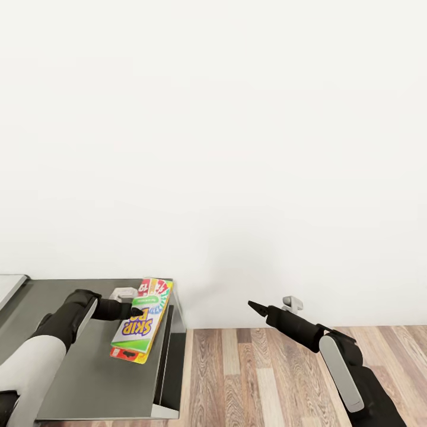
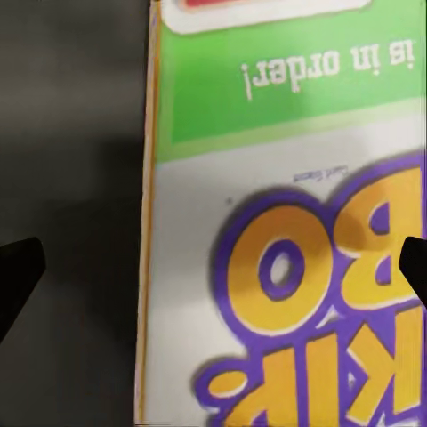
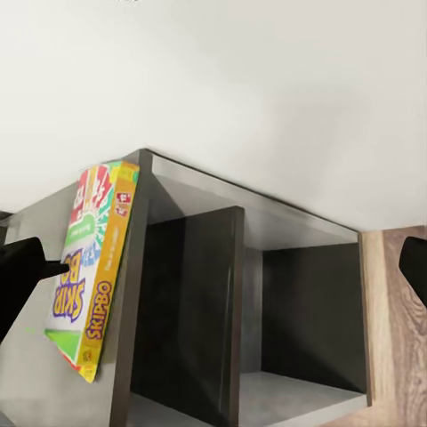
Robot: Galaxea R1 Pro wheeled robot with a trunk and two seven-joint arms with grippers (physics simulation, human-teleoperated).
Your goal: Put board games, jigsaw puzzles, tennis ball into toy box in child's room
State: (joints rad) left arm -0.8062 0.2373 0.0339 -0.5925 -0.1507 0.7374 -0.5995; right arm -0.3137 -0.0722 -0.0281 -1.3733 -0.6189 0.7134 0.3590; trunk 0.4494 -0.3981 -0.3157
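One board game (image 1: 141,321), under left claw (image 1: 137,311)

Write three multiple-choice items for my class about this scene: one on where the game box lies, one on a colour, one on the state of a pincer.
1. Where does the game box lie?
A. on the wood floor
B. on the table top, near its right edge
C. inside the open shelf below

2. What colour are the big letters on the box's lid?
A. yellow with purple outline
B. black
C. plain blue

3. How does the left pincer stand?
A. shut on the box
B. open, above the box lid
C. shut on a ball

Answers:
1 B, the head view shows the box flat on the grey top beside the edge.
2 A, the left wrist view shows yellow letters edged in purple.
3 B, the left wrist view shows its two tips far apart with the lid between them.
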